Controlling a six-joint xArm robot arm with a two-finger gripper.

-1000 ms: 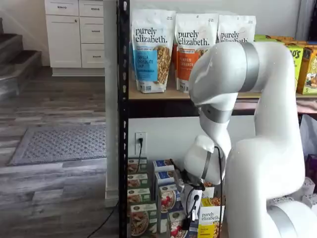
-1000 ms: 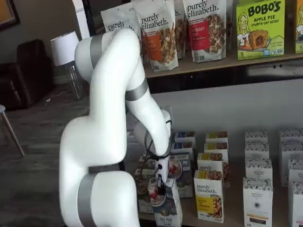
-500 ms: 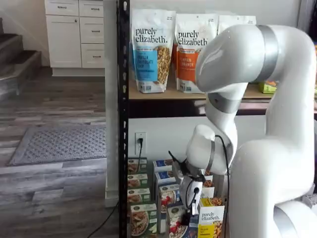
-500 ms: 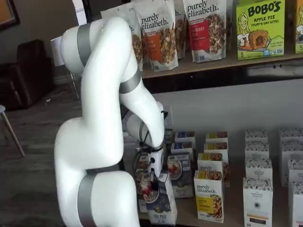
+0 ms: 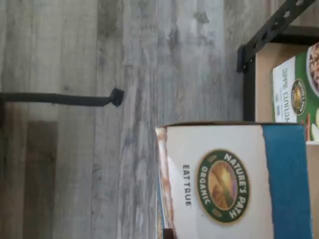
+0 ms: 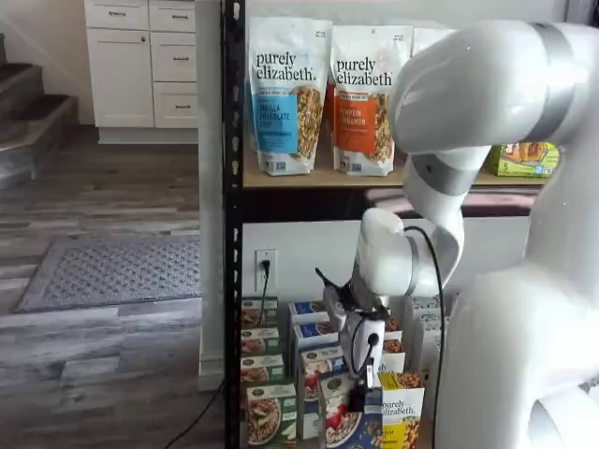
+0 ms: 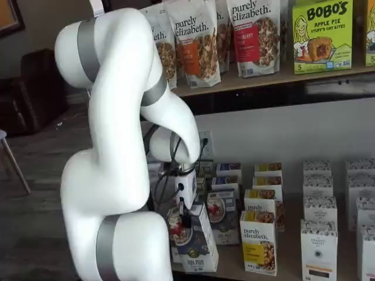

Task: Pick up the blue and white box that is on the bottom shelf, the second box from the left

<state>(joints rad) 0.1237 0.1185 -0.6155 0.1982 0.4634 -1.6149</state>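
Note:
My gripper (image 6: 357,400) is shut on the blue and white box (image 6: 348,426), with its black fingers clamped on the box's top. In a shelf view the gripper (image 7: 185,222) holds the box (image 7: 193,243) tilted, out in front of the bottom shelf (image 7: 291,249) and clear of the rows. The box front shows a bowl with red berries. In the wrist view the box's white and blue top (image 5: 234,184) shows close up, with a round Nature's Path logo, over the wood floor.
Green boxes (image 6: 267,412) stand in a row by the black post (image 6: 232,224). A yellow purely elizabeth box (image 7: 259,243) and white boxes (image 7: 319,234) stand to the right. Tall granola bags (image 6: 285,94) fill the tier above. A wall outlet (image 6: 266,267) has a cable plugged in.
The arm has drawn back from the shelf with the blue and white box in the gripper. The box has come out of its row and tilted, and the elbow has swung higher.

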